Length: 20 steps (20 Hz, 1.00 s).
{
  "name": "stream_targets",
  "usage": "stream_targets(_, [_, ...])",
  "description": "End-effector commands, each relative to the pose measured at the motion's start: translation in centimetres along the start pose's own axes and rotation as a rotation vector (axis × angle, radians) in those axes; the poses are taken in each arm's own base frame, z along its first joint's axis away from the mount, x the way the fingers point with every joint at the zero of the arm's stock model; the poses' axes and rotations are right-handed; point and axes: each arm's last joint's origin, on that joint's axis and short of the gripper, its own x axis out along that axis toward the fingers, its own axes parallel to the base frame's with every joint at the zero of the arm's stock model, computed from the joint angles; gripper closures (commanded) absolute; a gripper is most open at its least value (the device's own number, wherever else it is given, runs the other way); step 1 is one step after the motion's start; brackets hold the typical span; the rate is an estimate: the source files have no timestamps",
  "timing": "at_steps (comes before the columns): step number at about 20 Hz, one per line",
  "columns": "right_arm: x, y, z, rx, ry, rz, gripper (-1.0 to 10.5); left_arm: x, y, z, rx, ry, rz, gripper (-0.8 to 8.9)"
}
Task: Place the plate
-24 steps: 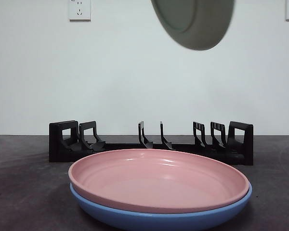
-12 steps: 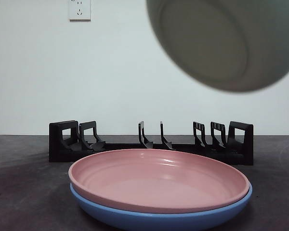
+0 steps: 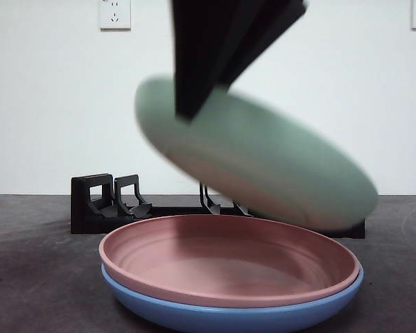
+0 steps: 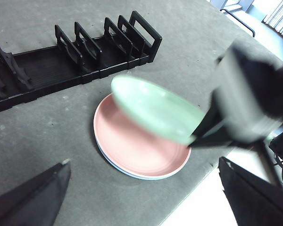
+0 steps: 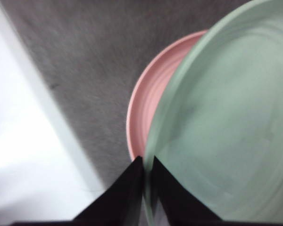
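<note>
The room is plain: a white wall (image 3: 55,104) behind everything with a socket (image 3: 115,14) high on it, well off to one side of the working end effector. Below that runs the dark grey surface (image 4: 47,136), speckled and matte, its pale edge close under the right arm.

The largest thing on the surface is the black dish rack (image 4: 75,52), a long tray of upright dividers lying beyond the end effector, with all the slots I can see unfilled. Nearer, directly beneath the end effector, sits a pink plate (image 3: 229,260) nested in a blue plate (image 3: 229,316).

The right end effector (image 5: 146,169) pinches the rim of the green plate (image 3: 263,163), its jaws pressed on either side of the edge. The plate hangs tilted in the air, low edge just above the pink plate, not touching as far as I can tell.

I judge this the carrying step, the plate being brought down towards its place. The next move calls for a choice between stack and rack: the plate leveled and lowered onto the pink one, or stood upright and guided between two dividers.

The left end effector (image 4: 141,197) waits off to the side, jaws spread wide and holding nothing.
</note>
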Motion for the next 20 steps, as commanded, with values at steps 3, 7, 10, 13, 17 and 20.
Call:
stream_targets(3, [3.2, 1.7, 0.6, -0.040, 0.050, -0.108, 9.4, -0.3, -0.2, 0.5, 0.027, -0.022, -0.008, 3.15])
stream_targets(7, [4.6, 2.5, 0.6, -0.052, 0.069, -0.140, 9.4, -0.3, -0.2, 0.5, 0.038, -0.020, -0.008, 3.15])
stream_targets(10, [5.1, 2.8, 0.6, -0.045, 0.073, -0.135, 9.4, -0.3, -0.2, 0.5, 0.037, -0.019, -0.007, 3.15])
stream_targets(13, [5.0, 3.2, 0.6, -0.027, 0.064, -0.126, 9.4, -0.3, -0.2, 0.5, 0.036, -0.016, -0.007, 3.15])
stream_targets(17, [5.0, 3.2, 0.6, 0.009, 0.062, -0.126, 9.3, -0.3, -0.2, 0.5, 0.036, -0.015, -0.007, 3.15])
stream_targets(20, [5.0, 3.2, 0.6, 0.033, 0.054, -0.142, 8.2, -0.3, -0.2, 0.5, 0.036, -0.015, -0.007, 3.15])
